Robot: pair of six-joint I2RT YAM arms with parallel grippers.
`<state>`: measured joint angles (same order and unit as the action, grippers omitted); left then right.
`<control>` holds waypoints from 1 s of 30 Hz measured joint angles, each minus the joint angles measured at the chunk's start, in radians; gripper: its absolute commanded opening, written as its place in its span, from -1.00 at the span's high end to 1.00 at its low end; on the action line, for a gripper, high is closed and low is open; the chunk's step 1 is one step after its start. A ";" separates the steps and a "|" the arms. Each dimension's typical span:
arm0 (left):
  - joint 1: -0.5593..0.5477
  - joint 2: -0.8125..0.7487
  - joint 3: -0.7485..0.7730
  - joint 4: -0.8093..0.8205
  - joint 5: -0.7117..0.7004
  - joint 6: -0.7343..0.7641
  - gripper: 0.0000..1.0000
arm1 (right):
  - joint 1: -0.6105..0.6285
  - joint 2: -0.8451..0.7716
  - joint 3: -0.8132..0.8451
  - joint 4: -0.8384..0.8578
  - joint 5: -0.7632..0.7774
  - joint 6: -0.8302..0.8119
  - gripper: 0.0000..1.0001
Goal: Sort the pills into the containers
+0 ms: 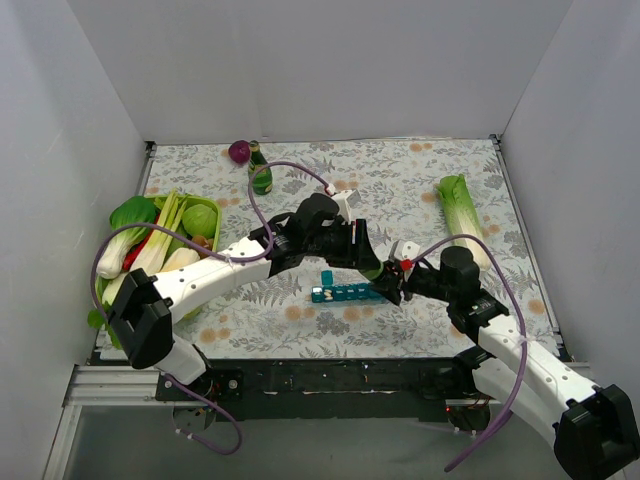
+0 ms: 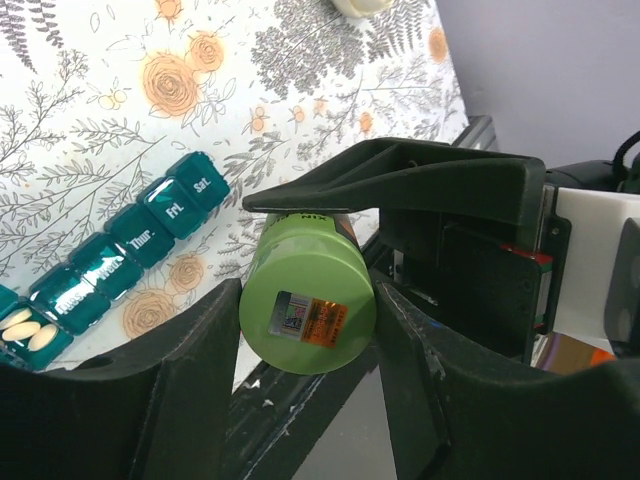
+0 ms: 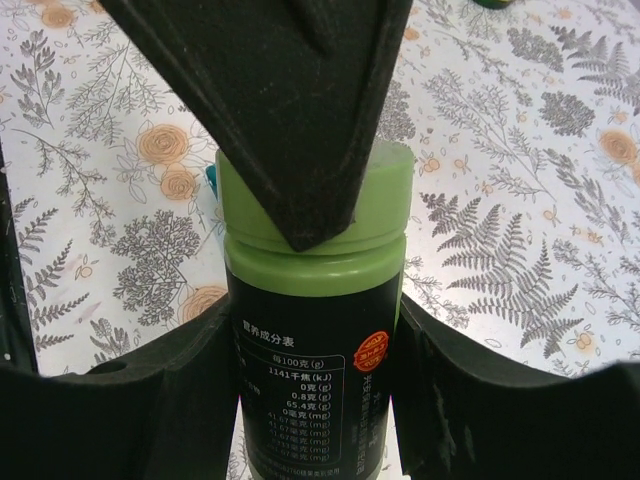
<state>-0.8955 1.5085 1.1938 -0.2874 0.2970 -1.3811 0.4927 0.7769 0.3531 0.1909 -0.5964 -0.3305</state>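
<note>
- Left wrist: left gripper (image 2: pixel 305 340); fingers (image 2: pixel 180 390) drawn in on the light green cap (image 2: pixel 308 310), one at each side; cap end faces the lens, with a small sticker on it
- Right wrist: right gripper (image 3: pixel 315 385); fingers (image 3: pixel 170 400) clamped on the dark body of the bottle (image 3: pixel 315 340), below the cap; printed label faces the lens; one left finger lies across the cap from above
- Bottle: held by both grippers at once, cap end in the left, body in the right; lifted off the cloth (image 1: pixel 300 320); near the right end of the organiser (image 1: pixel 345 293)
- Organiser: teal strip, flat on the cloth near the table's middle, running left to right, just to the near side of the two grippers; lids marked Thur., Fri. and Sat. are down; in the top view one lid at the left end stands up
- Pills (image 2: pixel 25 328): white, oblong; lying in an open compartment at the end away from Sat.; number cannot be told, as the frame edge cuts them off
- Tray (image 1: pixel 188 198): green, at the left edge of the cloth; holds leafy greens; well apart from the organiser
- Cabbage (image 1: pixel 462 215): long, pale green; on the cloth at the right
- Small bottle (image 1: pixel 260 172): dark green, upright at the back; an onion (image 1: pixel 239 151), purple, just beside it
</note>
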 measured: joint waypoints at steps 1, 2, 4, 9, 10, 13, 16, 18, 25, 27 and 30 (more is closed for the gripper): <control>-0.005 0.006 0.008 -0.011 -0.009 0.008 0.78 | 0.000 0.002 0.001 -0.008 0.003 0.001 0.97; -0.012 0.010 0.014 -0.021 -0.020 0.013 0.78 | 0.000 0.002 0.001 -0.016 0.004 0.003 0.97; -0.019 0.012 0.014 -0.029 -0.025 0.024 0.77 | 0.001 0.004 0.001 -0.026 -0.001 0.014 0.97; -0.018 0.013 0.012 -0.027 0.008 0.067 0.77 | 0.000 0.003 0.001 -0.033 -0.029 0.078 0.97; -0.017 0.013 0.011 -0.028 0.022 0.081 0.78 | 0.000 0.003 0.001 -0.034 -0.036 0.091 0.97; -0.010 0.013 0.010 -0.031 0.072 0.126 0.78 | 0.000 0.002 0.001 -0.040 -0.068 0.141 0.97; 0.002 0.012 0.007 -0.040 0.149 0.187 0.78 | -0.001 0.001 0.001 -0.045 -0.116 0.208 0.97; 0.006 0.006 0.008 -0.055 0.193 0.245 0.77 | 0.000 0.001 0.001 -0.045 -0.157 0.269 0.97; 0.005 -0.043 0.025 -0.135 0.319 0.500 0.56 | 0.014 0.005 -0.016 0.057 -0.287 0.529 0.97; 0.005 -0.054 0.025 -0.142 0.339 0.536 0.31 | 0.017 0.009 -0.032 0.115 -0.312 0.594 0.97; 0.014 -0.064 0.025 -0.145 0.370 0.552 -0.37 | 0.020 0.009 -0.049 0.182 -0.335 0.669 0.97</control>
<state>-0.8814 1.4448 1.2190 -0.4328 0.6666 -0.8288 0.5129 0.7856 0.3038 0.3729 -0.9314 0.3386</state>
